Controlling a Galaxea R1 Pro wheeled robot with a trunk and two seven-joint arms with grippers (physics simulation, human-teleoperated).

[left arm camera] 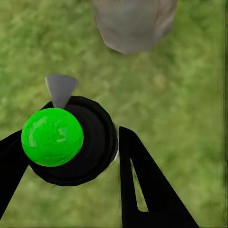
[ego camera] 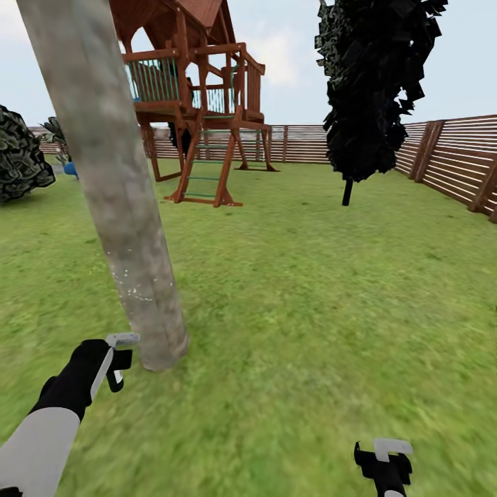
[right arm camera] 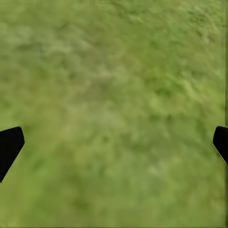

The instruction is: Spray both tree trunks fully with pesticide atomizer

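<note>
The left gripper [left arm camera: 71,156], black-fingered, is clamped around the pesticide atomizer [left arm camera: 71,142], a small round dark bottle seen here from above with a bright green round top and a grey nozzle pointing toward the tree trunk; one black finger [left arm camera: 142,185] presses its side in the lower middle of the left wrist frame, the other sits at the lower left edge. In the head view the same left gripper [ego camera: 119,359] shows at the lower left on a black wrist and white forearm, holding the atomizer just beside the base of the thick grey-beige mottled tree trunk [ego camera: 114,186], which leans from the upper left down to the grass; faint whitish specks of pesticide [ego camera: 134,290] dot the trunk's lower part.

The right gripper [ego camera: 384,462] sits at the bottom right of the head frame, low over the floor; in the right wrist view its black fingertips [right arm camera: 9,147] stand at opposite edges of the frame, spread wide with nothing between them but blurry green grass [right arm camera: 114,104].

Farther out, a red-brown wooden play tower with a ladder [ego camera: 200,103] stands at upper centre; a black narrow cypress [ego camera: 373,90] rises at upper right; a brown horizontal-slat fence [ego camera: 449,159] rings the lawn; a dark bush [ego camera: 21,159] sits at the left edge.
</note>
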